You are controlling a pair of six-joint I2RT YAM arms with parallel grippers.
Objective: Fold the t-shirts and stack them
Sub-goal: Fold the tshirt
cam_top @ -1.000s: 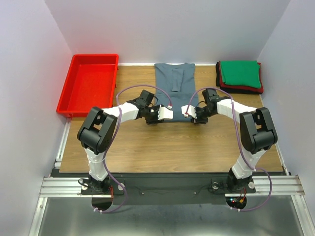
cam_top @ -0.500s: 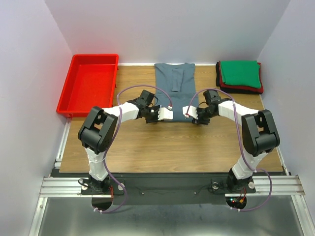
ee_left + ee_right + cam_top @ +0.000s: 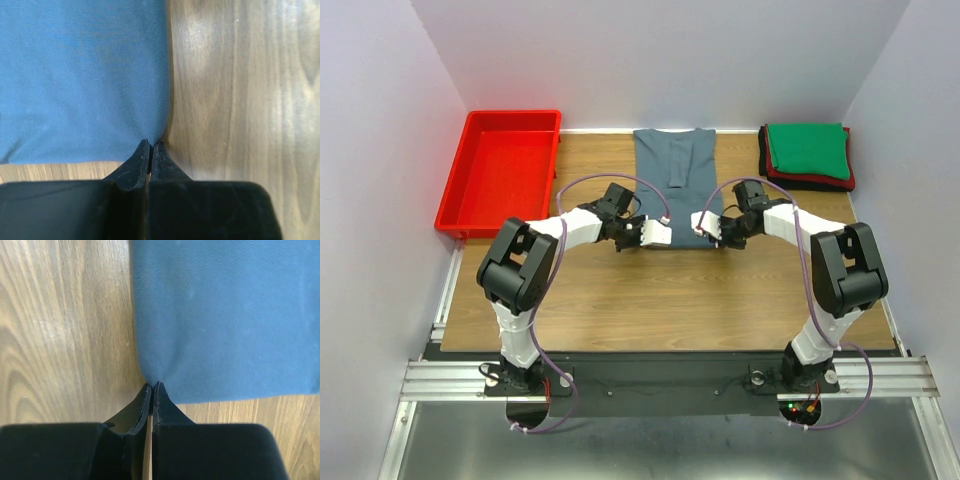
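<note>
Pinching near corners of shirt (image 3: 675,172): your left gripper (image 3: 658,233) and right gripper (image 3: 703,224) both squeezing shut on cloth. Shirt lying far centre; likely handling soft, light, floppy, so corners offering best hold.

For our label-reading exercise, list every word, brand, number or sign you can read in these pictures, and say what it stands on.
None. No readable text shows on the blue-grey t-shirt, the folded shirts, the red tray or the table.
</note>
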